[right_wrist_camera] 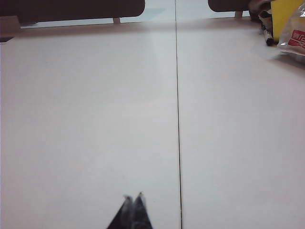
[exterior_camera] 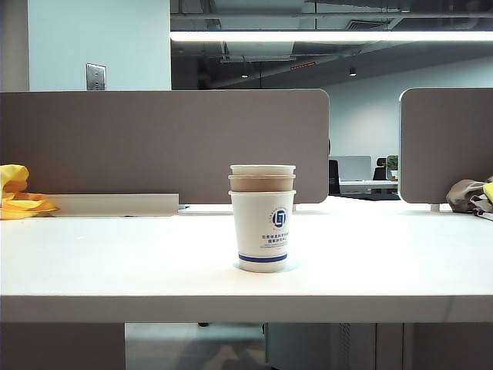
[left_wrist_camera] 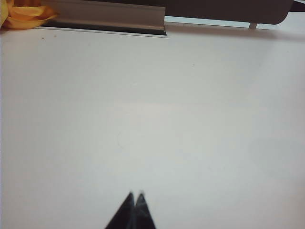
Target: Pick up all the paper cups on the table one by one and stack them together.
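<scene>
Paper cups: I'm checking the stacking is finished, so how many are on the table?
3, all nested in one stack mid-table: a white logo cup outermost, brown cup inside it, white cup on top.

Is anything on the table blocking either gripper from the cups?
Nothing visible: the paper cups already stand nested in one stack, and the shut left gripper and right gripper hang over bare table.

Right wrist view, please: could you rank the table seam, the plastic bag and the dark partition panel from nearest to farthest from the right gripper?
1. Table seam, just beside the shut right gripper.
2. Plastic bag, far corner of the table.
3. Dark partition panel, along the table's back edge; close to the bag's distance.
</scene>
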